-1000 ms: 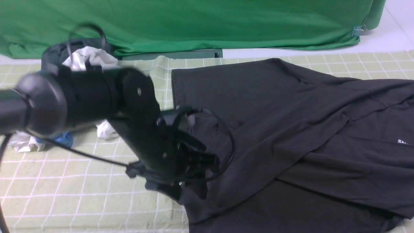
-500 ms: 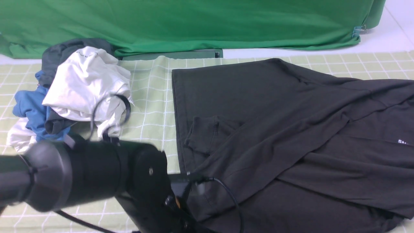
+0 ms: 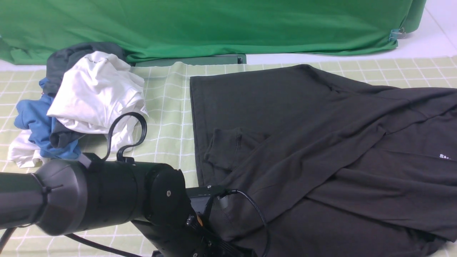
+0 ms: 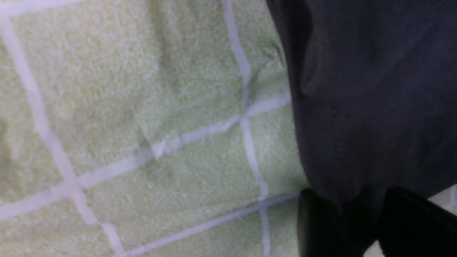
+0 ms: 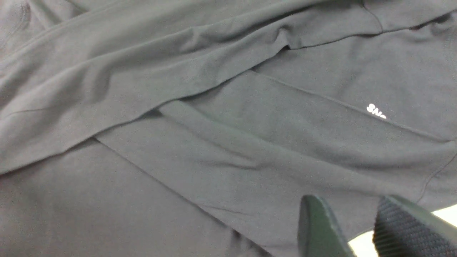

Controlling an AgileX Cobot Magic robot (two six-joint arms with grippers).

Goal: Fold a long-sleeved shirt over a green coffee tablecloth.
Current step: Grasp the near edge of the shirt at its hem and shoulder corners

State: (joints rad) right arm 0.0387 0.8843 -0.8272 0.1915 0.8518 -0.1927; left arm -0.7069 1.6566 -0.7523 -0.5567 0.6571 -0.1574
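Observation:
The long-sleeved shirt (image 3: 303, 142), black, lies spread on the green coffee tablecloth (image 3: 167, 107), with one sleeve folded across its body. A bit of white lettering (image 3: 448, 156) shows at the right edge. My left arm (image 3: 107, 196) reaches low across the near left, and its jaws lie below the front view's edge. In the left wrist view my left gripper (image 4: 353, 200) is closing on the shirt's (image 4: 375, 89) edge, bunched between the fingers above the checked cloth (image 4: 142, 107). My right gripper (image 5: 350, 203) hovers open over the shirt's (image 5: 178, 107) hem, near the lettering (image 5: 375, 111).
A heap of clothes sits at the back left: a white shirt (image 3: 96, 96), a blue garment (image 3: 32, 117) and a dark grey one (image 3: 71, 53). A bright dark-green fabric (image 3: 214, 25) hangs behind the table. White floor (image 3: 428, 46) shows at the far right.
My left arm has swung from above the shirt's left part down to its near left edge. Its jaws are closing on that edge. The shirt has not shifted.

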